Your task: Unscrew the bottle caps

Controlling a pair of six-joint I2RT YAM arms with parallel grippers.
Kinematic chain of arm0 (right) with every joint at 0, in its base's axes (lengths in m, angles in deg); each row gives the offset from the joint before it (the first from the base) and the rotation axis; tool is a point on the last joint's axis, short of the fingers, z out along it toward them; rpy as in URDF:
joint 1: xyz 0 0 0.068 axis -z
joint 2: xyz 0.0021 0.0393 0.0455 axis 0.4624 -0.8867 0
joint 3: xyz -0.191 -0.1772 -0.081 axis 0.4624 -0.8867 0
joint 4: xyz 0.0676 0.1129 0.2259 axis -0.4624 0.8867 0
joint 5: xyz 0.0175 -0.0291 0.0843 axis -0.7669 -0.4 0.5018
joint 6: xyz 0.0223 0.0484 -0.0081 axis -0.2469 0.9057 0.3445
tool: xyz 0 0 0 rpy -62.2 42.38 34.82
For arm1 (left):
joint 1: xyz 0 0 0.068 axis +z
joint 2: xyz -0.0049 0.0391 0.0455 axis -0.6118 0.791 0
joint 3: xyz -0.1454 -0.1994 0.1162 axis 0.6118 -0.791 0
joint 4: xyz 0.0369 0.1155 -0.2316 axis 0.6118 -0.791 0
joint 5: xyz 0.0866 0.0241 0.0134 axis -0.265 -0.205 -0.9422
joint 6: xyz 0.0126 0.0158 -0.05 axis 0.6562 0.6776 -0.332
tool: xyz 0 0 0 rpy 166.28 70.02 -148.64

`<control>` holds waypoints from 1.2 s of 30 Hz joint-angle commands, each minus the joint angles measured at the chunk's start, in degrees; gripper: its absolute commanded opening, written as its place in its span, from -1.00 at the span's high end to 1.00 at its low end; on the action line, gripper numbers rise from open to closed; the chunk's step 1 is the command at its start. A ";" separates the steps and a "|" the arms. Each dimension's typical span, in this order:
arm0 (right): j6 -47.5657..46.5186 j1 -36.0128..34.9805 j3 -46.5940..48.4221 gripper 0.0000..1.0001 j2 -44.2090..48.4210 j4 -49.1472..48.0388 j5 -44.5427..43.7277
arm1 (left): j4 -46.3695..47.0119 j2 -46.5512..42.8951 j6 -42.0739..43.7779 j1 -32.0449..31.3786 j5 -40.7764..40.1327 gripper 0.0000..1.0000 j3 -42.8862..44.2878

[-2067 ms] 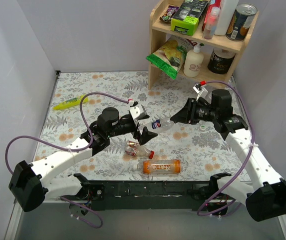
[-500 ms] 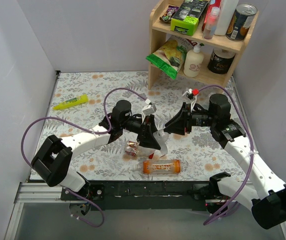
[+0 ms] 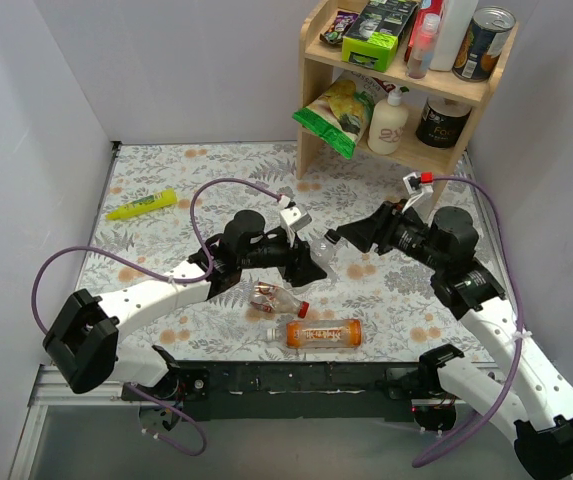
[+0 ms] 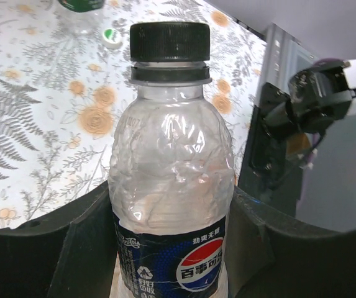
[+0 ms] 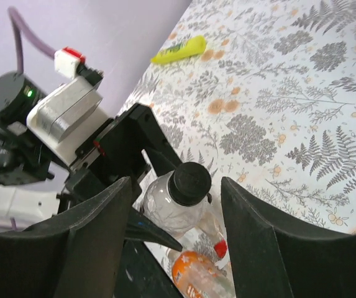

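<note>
My left gripper [image 3: 304,264] is shut on the dark-blue-labelled bottle [image 4: 170,161] and holds it off the table, jaws [image 4: 171,242] pressing the label on both sides. Its black cap [image 4: 170,42] is on. My right gripper [image 3: 343,238] is open. In its wrist view the black cap [image 5: 192,181] sits between the two spread fingers [image 5: 176,186], touching neither. The reddish-labelled bottle [image 3: 274,298] with its red cap [image 3: 304,309] and the orange bottle [image 3: 323,333] lie on the table near the front edge. A loose green cap [image 4: 109,36] lies on the cloth.
A wooden shelf [image 3: 396,92] with tins, packets and a white pump bottle [image 3: 389,122] stands at the back right. A green snack bag [image 3: 334,115] leans on it. A yellow tube [image 3: 142,206] lies at the far left. White walls close in the table.
The left gripper has turned the bottle so that its cap points at the right gripper. The right arm has risen a little, its gripper still open.
</note>
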 commanded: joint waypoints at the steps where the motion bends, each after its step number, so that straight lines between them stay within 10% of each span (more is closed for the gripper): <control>1: 6.45 -3.95 -1.77 -0.32 -0.98 -4.32 -13.23 | 0.95 -4.19 0.69 -1.61 -11.26 0.78 -1.46; 21: 9.18 -10.73 -1.33 0.05 -6.78 -9.77 -16.58 | 0.07 -5.34 2.28 -3.90 -15.39 0.81 -1.64; 29: 7.78 -10.82 -2.73 0.95 -6.87 -11.17 -16.49 | 0.77 -5.78 2.37 -3.99 -13.91 0.81 -2.08; 36: 3.56 -10.82 -5.81 0.97 -3.89 -16.44 -13.16 | 3.94 -7.10 0.61 -3.81 -6.26 0.81 -3.13</control>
